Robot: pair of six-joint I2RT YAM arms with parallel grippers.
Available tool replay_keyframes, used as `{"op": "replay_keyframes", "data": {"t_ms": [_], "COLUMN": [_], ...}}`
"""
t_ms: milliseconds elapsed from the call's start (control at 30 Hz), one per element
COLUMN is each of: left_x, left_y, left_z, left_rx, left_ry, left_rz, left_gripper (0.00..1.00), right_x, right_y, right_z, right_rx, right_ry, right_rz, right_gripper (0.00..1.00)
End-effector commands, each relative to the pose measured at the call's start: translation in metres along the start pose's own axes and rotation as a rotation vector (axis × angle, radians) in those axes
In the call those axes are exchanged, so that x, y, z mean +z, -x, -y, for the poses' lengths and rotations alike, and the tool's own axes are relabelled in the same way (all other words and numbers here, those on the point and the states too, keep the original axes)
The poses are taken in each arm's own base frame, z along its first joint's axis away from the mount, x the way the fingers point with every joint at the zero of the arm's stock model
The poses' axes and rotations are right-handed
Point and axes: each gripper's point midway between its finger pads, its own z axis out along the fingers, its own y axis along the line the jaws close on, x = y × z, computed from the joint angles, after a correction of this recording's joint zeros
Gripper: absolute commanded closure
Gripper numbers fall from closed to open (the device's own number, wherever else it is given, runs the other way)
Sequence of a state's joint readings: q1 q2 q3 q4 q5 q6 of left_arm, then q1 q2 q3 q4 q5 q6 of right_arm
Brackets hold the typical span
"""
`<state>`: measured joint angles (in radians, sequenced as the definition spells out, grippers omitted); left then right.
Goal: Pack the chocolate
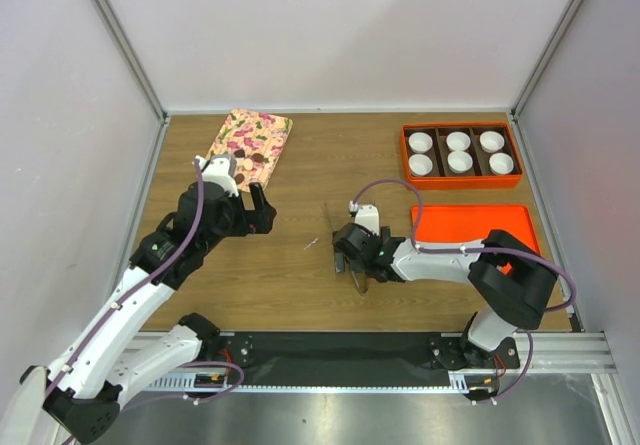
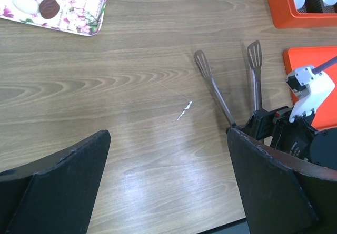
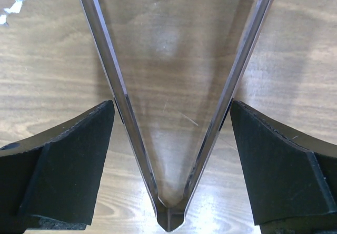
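Note:
The chocolate (image 1: 241,154) is small dark lumps on a floral tray (image 1: 262,125) at the back left. One dark piece (image 2: 49,7) shows in the left wrist view on the tray's corner (image 2: 79,18), beside pale pieces. My left gripper (image 1: 262,210) is open and empty above bare wood (image 2: 168,192), near the tray. My right gripper (image 1: 352,262) sits mid-table, its fingers (image 3: 79,155) pressed against both arms of metal tongs (image 3: 113,81). The tongs (image 2: 216,94) are spread in a V with their tips pointing away from me.
An orange box (image 1: 405,155) with several white fluted paper cups (image 1: 459,141) stands at the back right. Its flat orange lid (image 1: 470,223) lies in front of it, beside my right arm. A small white scrap (image 2: 184,110) lies on the wood between the grippers.

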<state>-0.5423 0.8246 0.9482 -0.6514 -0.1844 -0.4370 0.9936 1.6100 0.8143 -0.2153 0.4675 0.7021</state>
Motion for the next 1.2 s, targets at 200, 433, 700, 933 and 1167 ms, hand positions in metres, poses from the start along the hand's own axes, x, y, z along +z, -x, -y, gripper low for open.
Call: {"op": "replay_keyframes", "data": {"t_ms": [200,433,700,933,1167], "left_x": [0.002,0.002,0.002,0.001,-0.003], "left_y": [0.008,0.010,0.005,0.005,0.013], "left_z": [0.004,0.005,0.002,0.002,0.004], "left_rx": [-0.024,-0.032,-0.031,-0.036,-0.024], "left_ry": [-0.018,-0.023,-0.020,-0.023,-0.036], "left_rz": [0.025,0.029,0.022,0.024,0.049], "left_gripper": [0.00,0.00,0.00,0.00,0.00], "right_x": [0.016,0.015,0.018,0.012,-0.049], "right_y": [-0.005,-0.006,-0.017,-0.012,0.053], "right_z": [0.017,0.013,0.012,0.007,-0.014], "right_rx": [-0.028,-0.047,-0.053,-0.067,-0.124], "right_ry": [-0.094,-0.098,-0.094,-0.096,0.030], "right_rz": [0.025,0.030,-0.005,-0.011,-0.011], "right_gripper": [0.05,0.06,0.08,0.14,0.30]}}
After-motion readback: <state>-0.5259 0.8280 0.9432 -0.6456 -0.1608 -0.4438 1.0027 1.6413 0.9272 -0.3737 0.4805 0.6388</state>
